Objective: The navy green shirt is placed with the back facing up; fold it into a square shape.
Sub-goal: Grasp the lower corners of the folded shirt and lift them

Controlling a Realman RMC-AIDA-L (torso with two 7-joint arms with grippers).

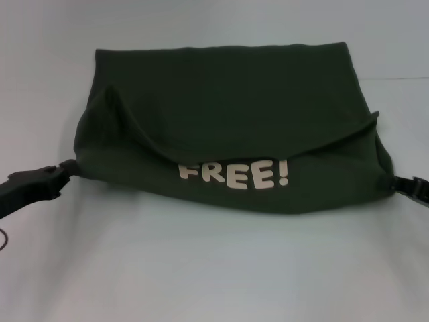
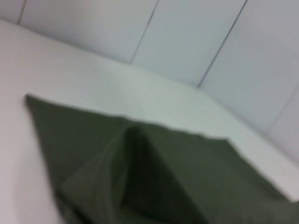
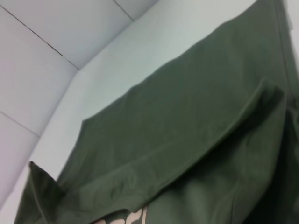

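Head view: navy green shirt (image 1: 228,127) spread mid-desk (image 1: 214,268), near portion lifted and turned over, white "FREE!" lettering (image 1: 233,175) facing up. Left pincer (image 1: 66,169) clamped on left corner, right pincer (image 1: 397,182) clamped on right corner. Likely risk: uneven pull from either side, skewing the fold away from square; limp flap sagging at centre, bunching into creases. Soft matte knit, thick hems, smooth pale desk.
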